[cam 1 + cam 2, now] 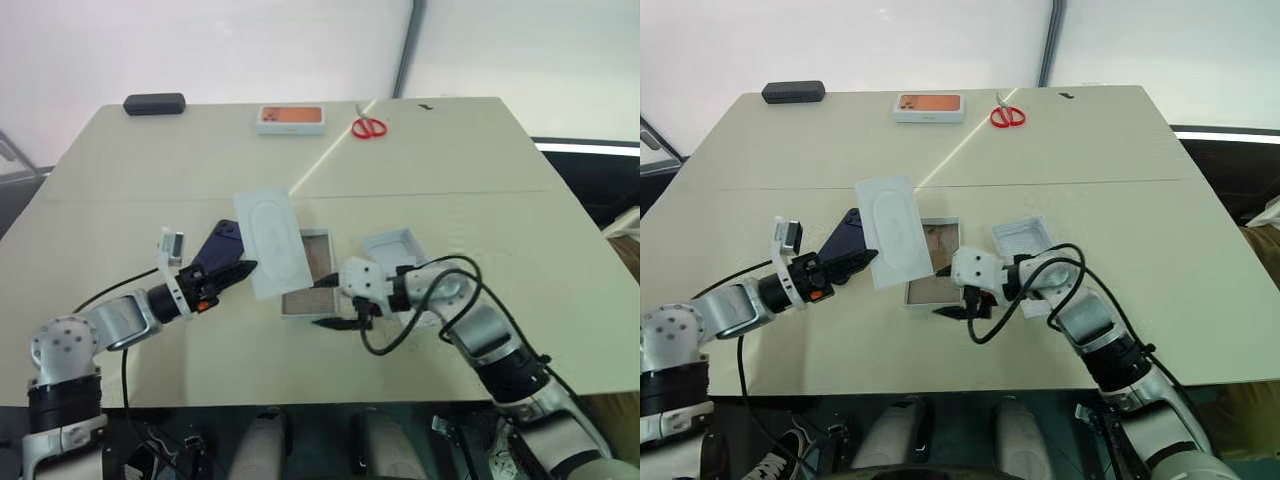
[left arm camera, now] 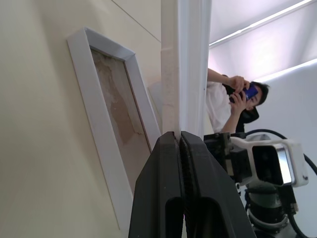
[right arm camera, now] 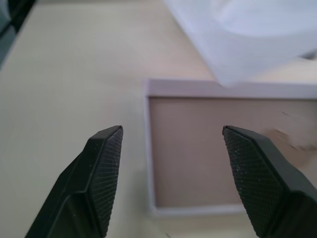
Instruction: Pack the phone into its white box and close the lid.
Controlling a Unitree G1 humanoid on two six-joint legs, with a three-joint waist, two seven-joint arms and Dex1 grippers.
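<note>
The left end effector (image 1: 243, 268), clamped on the flat white insert (image 1: 272, 243) and dark navy-blue phone (image 1: 222, 246), holds them mostly to the left of the shallow brown-floored white box (image 1: 311, 274); the right end effector (image 3: 171, 171) gapes empty beside it.

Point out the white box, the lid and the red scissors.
white box (image 1: 318, 266): left eye view, brown inner floor beside the insert.
lid (image 1: 392, 246): left eye view, its white inside.
red scissors (image 1: 369, 127): left eye view, the red handles.

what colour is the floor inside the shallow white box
Brownish tan, with paler blotches; the white box shows it best in the right wrist view.
</note>
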